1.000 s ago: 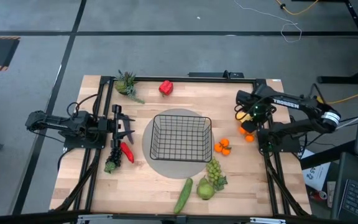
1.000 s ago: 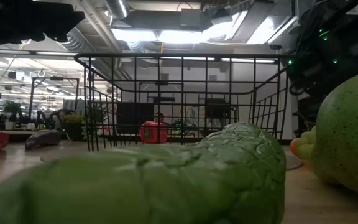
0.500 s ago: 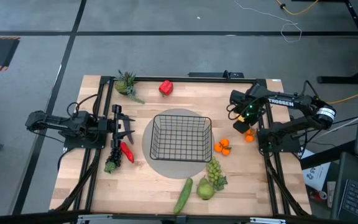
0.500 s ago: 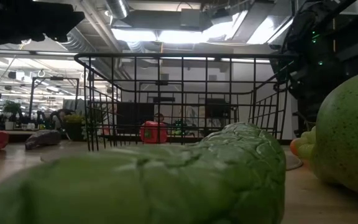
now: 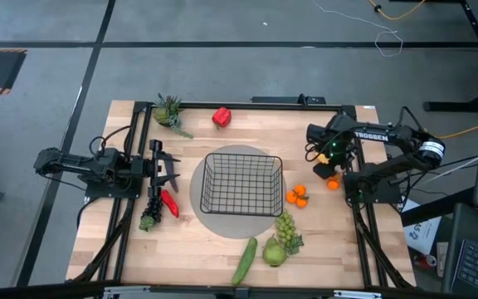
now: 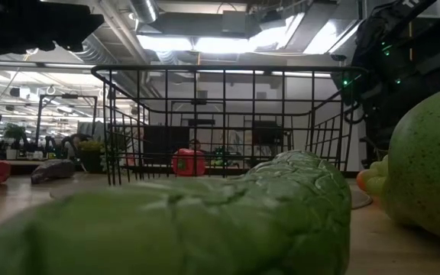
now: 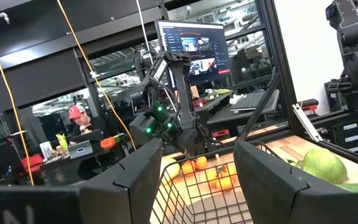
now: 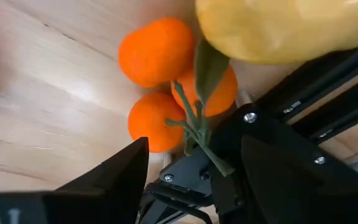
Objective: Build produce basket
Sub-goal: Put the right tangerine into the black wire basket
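Since the basket [image 5: 241, 184] at table centre is empty, nothing is done yet; all produce sits on the wood around it. Cucumber [image 5: 244, 260], pear [image 5: 274, 253] and grapes [image 5: 285, 226] lie on its near side. Right gripper [image 5: 321, 156], fingers apart, hovers over the oranges [image 8: 157, 74] by the right frame. Left gripper [image 5: 170, 173] waits open at the basket's left.

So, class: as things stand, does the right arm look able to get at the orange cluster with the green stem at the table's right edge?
Probably yes. The right gripper is open right above the orange cluster, nothing between them, though the yellow fruit and the frame rail crowd it.
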Controlling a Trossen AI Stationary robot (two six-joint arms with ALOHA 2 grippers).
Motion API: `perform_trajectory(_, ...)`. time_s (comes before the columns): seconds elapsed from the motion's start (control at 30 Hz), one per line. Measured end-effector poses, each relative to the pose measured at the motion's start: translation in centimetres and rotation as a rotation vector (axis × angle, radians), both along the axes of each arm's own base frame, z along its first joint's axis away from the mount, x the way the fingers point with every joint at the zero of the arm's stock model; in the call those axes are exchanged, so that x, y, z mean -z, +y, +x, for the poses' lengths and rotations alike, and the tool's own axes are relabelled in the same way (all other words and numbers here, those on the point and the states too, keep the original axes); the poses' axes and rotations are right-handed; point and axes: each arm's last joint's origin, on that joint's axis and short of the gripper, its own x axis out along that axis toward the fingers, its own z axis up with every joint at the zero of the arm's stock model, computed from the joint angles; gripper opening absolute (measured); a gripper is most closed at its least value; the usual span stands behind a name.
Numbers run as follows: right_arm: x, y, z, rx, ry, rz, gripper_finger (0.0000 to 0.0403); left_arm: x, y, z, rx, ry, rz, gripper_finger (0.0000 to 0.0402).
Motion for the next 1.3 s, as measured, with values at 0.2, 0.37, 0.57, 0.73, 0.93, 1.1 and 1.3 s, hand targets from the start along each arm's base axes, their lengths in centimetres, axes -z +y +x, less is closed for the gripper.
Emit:
perform_trajectory(0.2, 0.1, 0.2, 0.2, 0.005, 0.013, -0.003, 0.0256, 0.0, 0.0, 0.0, 0.001, 0.000, 0.000, 0.0197)
perform_trajectory(0.37, 0.4, 0.1, 0.5, 0.026, 0.008, -0.017, 0.0256, 0.0, 0.0, 0.0, 0.000, 0.000, -0.001, 0.0197)
perform_trajectory(0.57, 1.3, -0.3, 1.1, 0.028, 0.016, -0.013, 0.0256, 0.0, 0.0, 0.0, 0.001, 0.000, -0.001, 0.0197)
perform_trajectory(0.73, 1.5, -0.3, 1.1, 0.021, 0.034, 0.000, 0.0250, 0.0, 0.0, 0.0, 0.001, 0.000, -0.001, 0.0197)
perform_trajectory(0.93, 1.4, -0.2, 0.9, 0.032, 0.056, 0.008, 0.0193, 0.0, 0.0, 0.0, 0.001, 0.000, -0.001, 0.0197)
perform_trajectory(1.1, 1.5, -0.3, 1.1, 0.074, 0.046, -0.016, 0.0136, 0.0, 0.0, 0.0, 0.001, 0.000, -0.001, 0.0197)
perform_trajectory(1.3, 1.5, -0.4, 1.3, 0.073, 0.032, -0.023, 0.0086, 0.0, 0.0, 0.0, 0.001, 0.000, -0.002, 0.0197)
